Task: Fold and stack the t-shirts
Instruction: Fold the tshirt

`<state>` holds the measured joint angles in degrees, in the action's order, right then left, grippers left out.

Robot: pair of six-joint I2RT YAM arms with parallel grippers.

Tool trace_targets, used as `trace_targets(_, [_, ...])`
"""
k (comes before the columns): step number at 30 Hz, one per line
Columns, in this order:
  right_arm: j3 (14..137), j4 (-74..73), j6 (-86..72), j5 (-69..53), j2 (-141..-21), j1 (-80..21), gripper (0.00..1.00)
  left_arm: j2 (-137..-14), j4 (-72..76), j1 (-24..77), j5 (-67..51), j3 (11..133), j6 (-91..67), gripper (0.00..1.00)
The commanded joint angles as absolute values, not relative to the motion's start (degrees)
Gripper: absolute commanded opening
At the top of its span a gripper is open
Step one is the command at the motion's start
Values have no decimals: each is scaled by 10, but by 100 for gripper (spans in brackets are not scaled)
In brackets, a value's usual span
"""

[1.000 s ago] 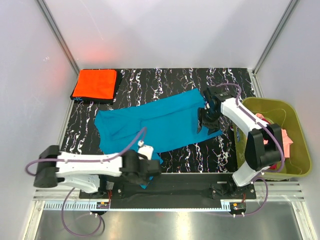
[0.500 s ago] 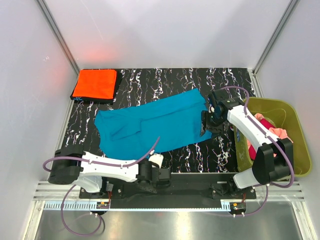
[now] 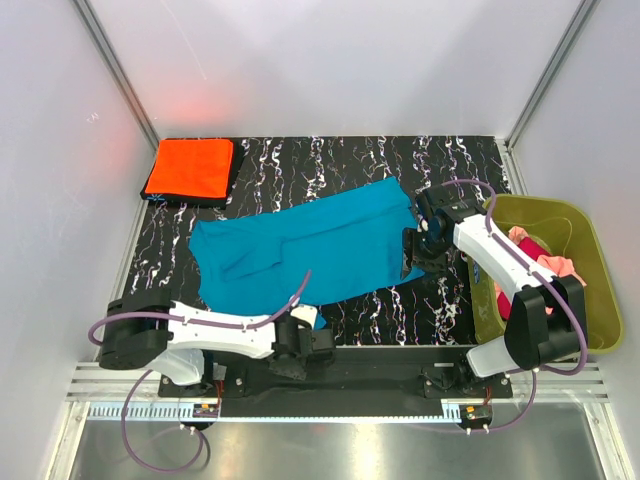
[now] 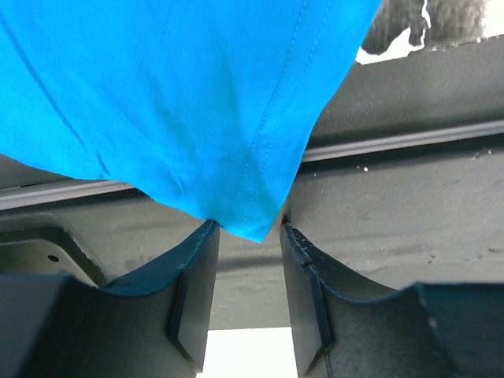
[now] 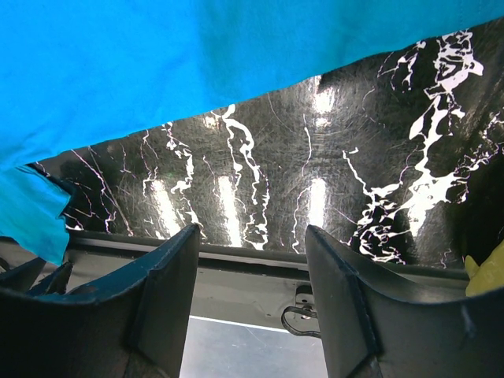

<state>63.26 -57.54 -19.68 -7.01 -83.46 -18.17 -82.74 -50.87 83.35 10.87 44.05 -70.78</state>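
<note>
Done: orange t-shirt folded, far beyond left hand. Teal t-shirt unfolded; corner between left hand's part-open jaws, ungripped. Right hand wide, empty. Pink shirts pending in bin.

Bright, even light from above, with white glare streaks on the glossy tabletop and soft shadows.

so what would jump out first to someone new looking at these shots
The big teal-blue t-shirt lies unfolded across the middle of the black marbled table, one near corner between the left hand's open jaws. A bright orange shirt sits folded at the far left corner, and an olive-green bin at the right holds pink cloth.
</note>
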Motion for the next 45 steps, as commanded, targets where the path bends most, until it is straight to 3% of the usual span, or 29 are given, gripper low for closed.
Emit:
trace_targets(1, [629, -558, -190, -75, -817, -183, 64, -832, -487, 824, 103, 429, -696, 40])
trace_targets(5, [628, -558, -189, -73, -813, -183, 64, -838, -480, 821, 101, 419, -687, 37])
trace_targets(15, [644, -552, -226, -57, -857, -178, 61, -836, -539, 815, 134, 440, -679, 0])
trace_targets(24, [676, -498, -285, 20, -917, -82, 44, -807, -652, 806, 202, 537, -657, 0])
trace_targets(34, [662, -431, -336, 147, -969, -71, 23, -730, -669, 730, 229, 577, -593, 0])
trace_targets(45, [612, -396, -359, 189, -975, -67, 30, -692, -671, 695, 217, 572, -566, 0])
